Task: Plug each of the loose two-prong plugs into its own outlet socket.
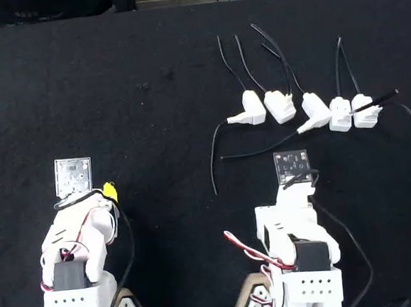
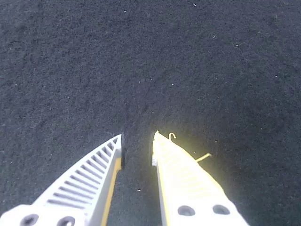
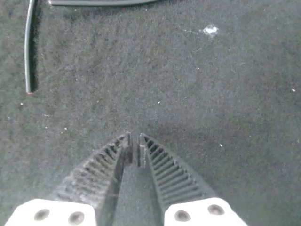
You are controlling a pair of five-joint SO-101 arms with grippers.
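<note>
Picture the table (image 1: 115, 96) as a clock face. Your left arm (image 1: 80, 238) sits at 7 o'clock and your right arm (image 1: 296, 224) at 5 o'clock, well apart. A row of five plug pieces (image 1: 314, 108) lies side by side at 2 o'clock, beyond the right arm. Their cords (image 1: 282, 53) trail toward 12 o'clock. A loose cord (image 1: 255, 153) lies between that row and the right arm.

The left arm (image 1: 80, 234) and right arm (image 1: 293, 221) are white, with black motors and red wires. The left gripper (image 2: 137, 141) is ribbed white and yellow, the right gripper (image 3: 134, 141) black.
</note>
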